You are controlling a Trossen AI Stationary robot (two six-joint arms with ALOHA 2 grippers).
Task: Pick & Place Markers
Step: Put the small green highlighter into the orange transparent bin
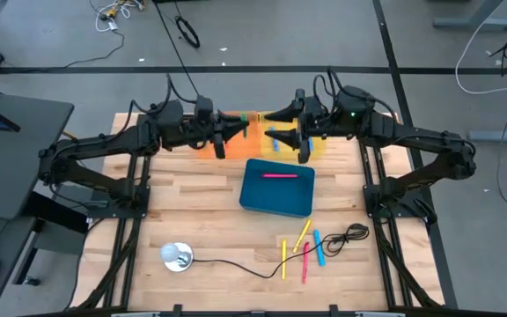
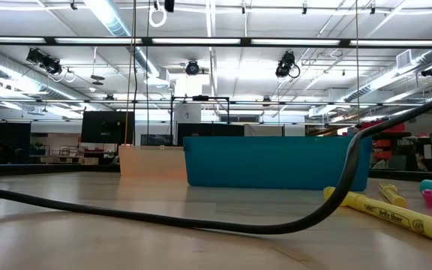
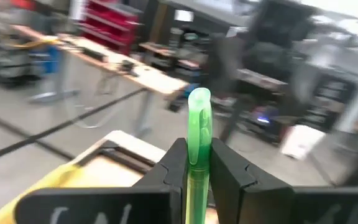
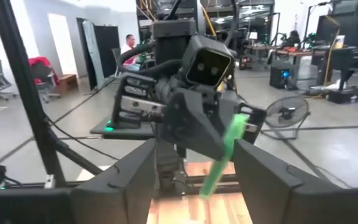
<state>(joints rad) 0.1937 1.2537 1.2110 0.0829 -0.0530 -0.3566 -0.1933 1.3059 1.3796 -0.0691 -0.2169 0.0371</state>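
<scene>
My left gripper hovers over the table's far middle, shut on a green marker. My right gripper faces it from the right and is open. In the right wrist view its fingers stand on either side of the green marker without touching it. A pink marker lies in the blue bin. Several yellow, pink and blue markers lie flat on the table near its front edge. My left gripper pinches the green marker's barrel between its two fingers. The marker stands upright across the fingers, its rounded end sticking up above them. The fingers are about level, pointing toward the table's right. The marker is lifted clear of the table.
An orange and a yellow translucent tray with more markers sit at the far edge under both grippers. A black cable runs across the near table from a round silver object. In the low view the cable crosses before the bin.
</scene>
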